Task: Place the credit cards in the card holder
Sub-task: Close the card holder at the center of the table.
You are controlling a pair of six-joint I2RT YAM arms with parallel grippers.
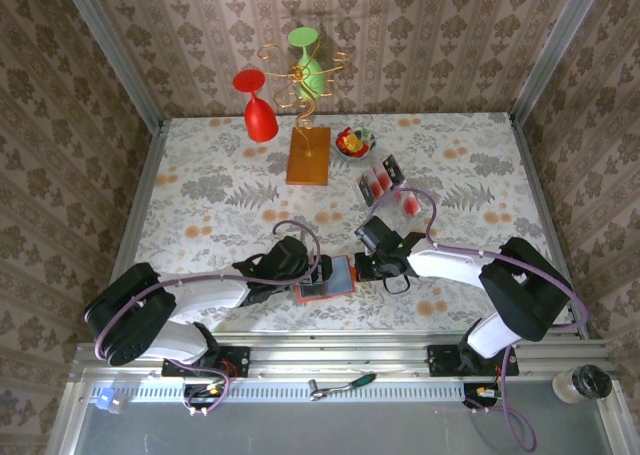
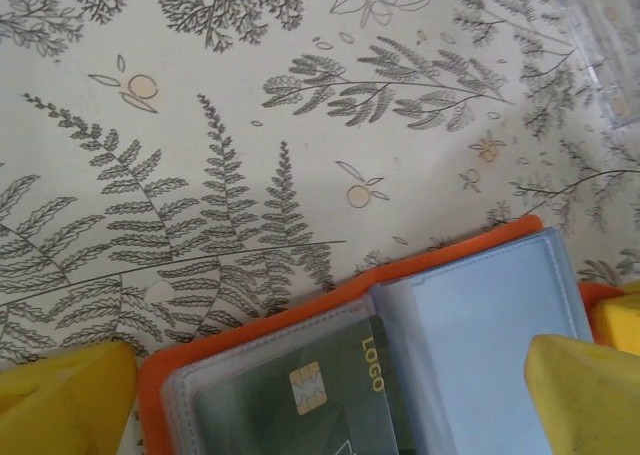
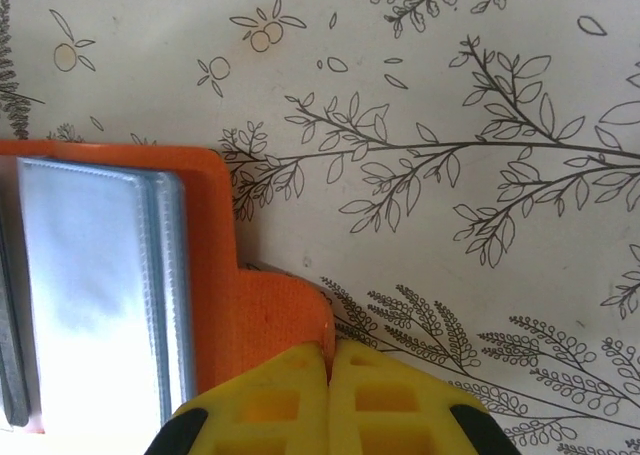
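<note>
Holder (image 1: 325, 280) is lying open at 6 o'clock on the desk (image 1: 200, 175), close to the front edge, with its orange cover down and its grey-blue sleeves (image 2: 480, 325) facing up. A dark card (image 2: 320, 395) with a chip is sitting inside one clear sleeve.

The left arm (image 1: 200, 293) is lying low, reaching from 7 o'clock across to the holder. Its jaws are gaping wide, with one yellow finger (image 2: 60, 395) hanging past the orange edge and the other over the sleeves.

The right arm (image 1: 450, 260) is reaching in from 5 o'clock to the holder's 3 o'clock side. Its jaws are pressing together, fingertips (image 3: 290, 405) at the corner of the orange flap (image 3: 270, 315); whether they are pinching it I cannot tell.

Pinkish cards (image 1: 381, 183) are lying at 1 o'clock of the holder, well apart from it.
</note>
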